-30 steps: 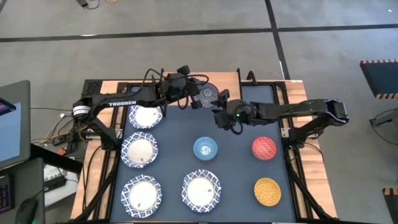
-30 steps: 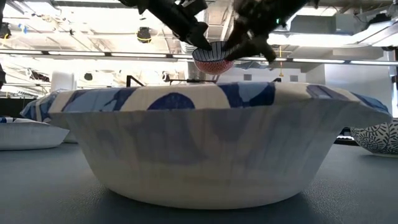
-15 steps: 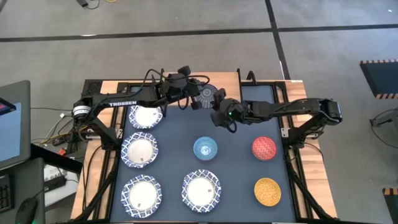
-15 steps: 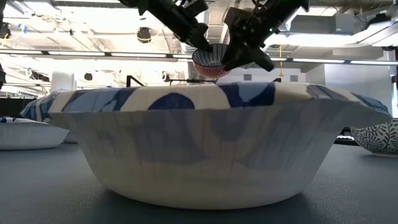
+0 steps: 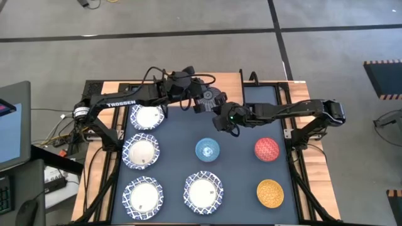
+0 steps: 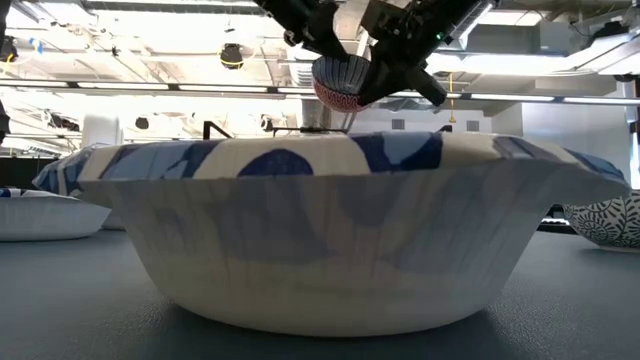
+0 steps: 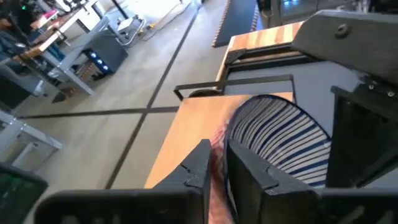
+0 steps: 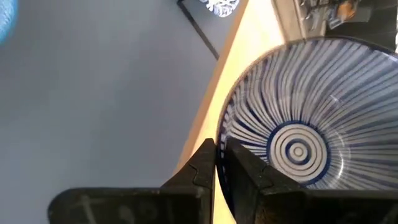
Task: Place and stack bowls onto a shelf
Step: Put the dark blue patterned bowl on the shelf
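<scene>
A small grey-blue striped bowl (image 5: 211,99) hangs tilted over the shelf (image 5: 230,84), a light wooden board on black legs at the table's far edge. My left gripper (image 5: 202,103) reaches it from the left and my right gripper (image 5: 220,114) from the right; each is shut on its rim. In the low view the bowl (image 6: 338,82) shows between both grippers. On the dark table rest several white bowls with blue rims (image 5: 141,151), a light blue bowl (image 5: 207,149), a red one (image 5: 266,149) and a yellow one (image 5: 270,193). My left gripper holds the bowl's rim (image 7: 222,140), with one finger on the red-patterned outer wall and the other on the inner side. It slants down from the table's left. The bowl is tilted. My right gripper holds the rim (image 8: 222,134) on the opposite side, one finger inside the striped hollow (image 8: 298,149) and one outside. It comes slanting from the table's right. The bowl is tipped, its opening turned toward this gripper.
A wide white bowl (image 6: 330,230) stands right before the low camera and hides most of the table. The shelf's black frame (image 7: 236,84) borders its board. Bare dark tabletop (image 5: 242,169) lies between the bowls.
My right gripper has shut on the striped bowl's rim. The bowl, held upright by my left gripper before, has risen a little and tipped over toward one side.
</scene>
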You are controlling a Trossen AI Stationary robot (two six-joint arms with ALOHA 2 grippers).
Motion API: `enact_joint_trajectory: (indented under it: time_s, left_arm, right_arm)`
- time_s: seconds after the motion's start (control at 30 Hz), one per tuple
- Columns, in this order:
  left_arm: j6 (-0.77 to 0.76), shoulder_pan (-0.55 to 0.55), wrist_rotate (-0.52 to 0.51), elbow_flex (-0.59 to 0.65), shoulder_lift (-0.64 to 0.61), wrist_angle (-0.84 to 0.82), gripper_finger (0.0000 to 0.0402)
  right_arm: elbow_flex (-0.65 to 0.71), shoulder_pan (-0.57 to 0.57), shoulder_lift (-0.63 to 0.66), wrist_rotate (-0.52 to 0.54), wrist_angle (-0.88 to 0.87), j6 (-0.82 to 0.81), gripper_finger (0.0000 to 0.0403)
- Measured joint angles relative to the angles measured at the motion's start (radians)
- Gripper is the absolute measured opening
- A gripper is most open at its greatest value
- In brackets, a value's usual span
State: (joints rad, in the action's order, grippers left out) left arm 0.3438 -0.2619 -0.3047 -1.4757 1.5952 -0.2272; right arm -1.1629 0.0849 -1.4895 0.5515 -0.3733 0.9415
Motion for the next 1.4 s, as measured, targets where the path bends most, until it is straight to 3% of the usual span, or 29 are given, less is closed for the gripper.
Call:
enact_joint_trajectory:
  time_s: [0.1, 0.33, 0.47, 0.6, 0.73, 0.9, 1.03, 1.4]
  left_arm:
    - [-0.015, -0.005, -0.004, -0.005, -0.008, 0.008, 0.0074]
    - [-0.013, -0.017, -0.057, -0.002, -0.008, -0.029, 0.0154]
    - [-0.032, -0.034, -0.101, -0.002, -0.027, -0.131, 0.0181]
    - [-0.090, -0.061, -0.017, 0.021, -0.067, -0.226, 0.0187]
    - [-0.129, -0.084, 0.089, 0.151, -0.122, -0.169, 0.0185]
    - [-0.149, -0.084, 0.089, 0.340, -0.208, -0.030, 0.0184]
    - [-0.171, -0.068, 0.090, 0.449, -0.261, 0.034, 0.0184]
    - [-0.184, -0.016, 0.019, 0.526, -0.310, 0.044, 0.0184]
  right_arm:
    - [-0.032, 0.018, 0.000, -0.033, -0.056, -0.070, 0.0044]
    - [-0.099, 0.110, 0.000, -0.227, -0.153, -0.197, 0.0038]
    - [-0.175, 0.217, 0.009, -0.405, -0.201, -0.263, 0.0038]
    - [-0.252, 0.344, -0.003, -0.576, -0.275, -0.359, 0.0038]
    - [-0.272, 0.440, -0.005, -0.626, -0.297, -0.421, 0.0038]
    - [-0.272, 0.482, -0.004, -0.705, -0.340, -0.490, 0.0039]
    - [-0.273, 0.453, -0.038, -0.711, -0.345, -0.494, 0.0041]
    - [-0.276, 0.427, -0.128, -0.712, -0.383, -0.564, 0.0062]
